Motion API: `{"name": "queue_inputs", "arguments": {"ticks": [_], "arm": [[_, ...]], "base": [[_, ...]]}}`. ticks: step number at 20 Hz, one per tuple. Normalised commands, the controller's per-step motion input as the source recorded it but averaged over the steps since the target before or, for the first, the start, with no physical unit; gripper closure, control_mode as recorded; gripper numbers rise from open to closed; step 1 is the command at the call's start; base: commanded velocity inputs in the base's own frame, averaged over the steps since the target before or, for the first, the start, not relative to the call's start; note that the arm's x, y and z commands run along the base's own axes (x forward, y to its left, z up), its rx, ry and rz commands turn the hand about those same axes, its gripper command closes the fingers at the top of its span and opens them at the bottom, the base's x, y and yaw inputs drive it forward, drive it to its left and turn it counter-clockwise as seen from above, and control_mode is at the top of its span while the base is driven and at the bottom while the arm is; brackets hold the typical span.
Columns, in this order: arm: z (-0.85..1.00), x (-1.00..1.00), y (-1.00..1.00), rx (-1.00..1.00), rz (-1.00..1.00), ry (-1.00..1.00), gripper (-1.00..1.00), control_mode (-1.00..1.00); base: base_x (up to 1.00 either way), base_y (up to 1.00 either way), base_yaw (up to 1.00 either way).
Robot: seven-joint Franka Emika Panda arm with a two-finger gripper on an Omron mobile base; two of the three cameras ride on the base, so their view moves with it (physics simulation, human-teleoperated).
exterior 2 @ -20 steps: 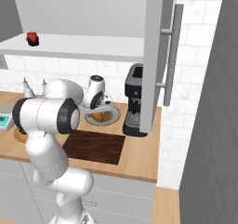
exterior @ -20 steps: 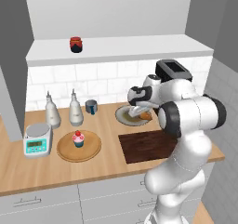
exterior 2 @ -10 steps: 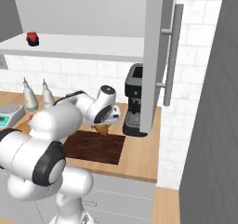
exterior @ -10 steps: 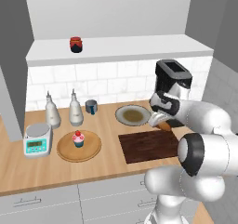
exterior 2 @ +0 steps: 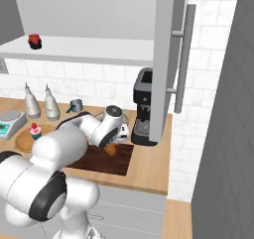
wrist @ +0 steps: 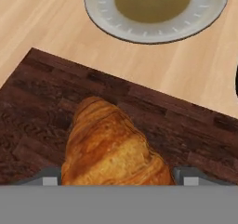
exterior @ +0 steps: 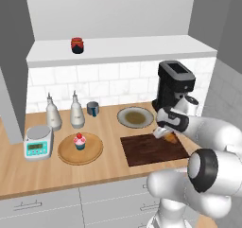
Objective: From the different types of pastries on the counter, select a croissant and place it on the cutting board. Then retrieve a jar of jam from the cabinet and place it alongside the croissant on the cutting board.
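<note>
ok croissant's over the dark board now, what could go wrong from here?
1. The croissant sits near the cutting board's right back corner; released there it might roll off toward the coffee machine.
2. The end effector works close to that machine, so lifting away could clip it.
3. The jar of jam stands far left on the cabinet shelf, a long reach; placing it beside the croissant may nudge the pastry.

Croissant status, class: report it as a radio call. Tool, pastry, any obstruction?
Tool shut on croissant, over the cutting board. Jam jar on the cabinet shelf. Grey plate just beyond the board, nothing blocking.
</note>
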Motion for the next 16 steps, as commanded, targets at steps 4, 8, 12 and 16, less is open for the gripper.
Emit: {"name": "queue_inputs", "arguments": {"ticks": [4,8,12,16], "arm": [[-0.42,0.19,-0.52,0.01,-0.07,0.01,1.00,-1.00],[-0.09,-0.10,-0.81,0.02,-0.07,0.00,1.00,-1.00],[-0.23,-0.08,0.05,0.00,-0.05,0.00,-1.00,-1.00],[0.17,0.00,0.48,0.11,-0.03,-0.02,-1.00,-1.00]], "base": [[0.00,0.00,0.00],[0.00,0.00,0.00],[0.00,0.00,0.00],[0.00,0.00,0.00]]}}
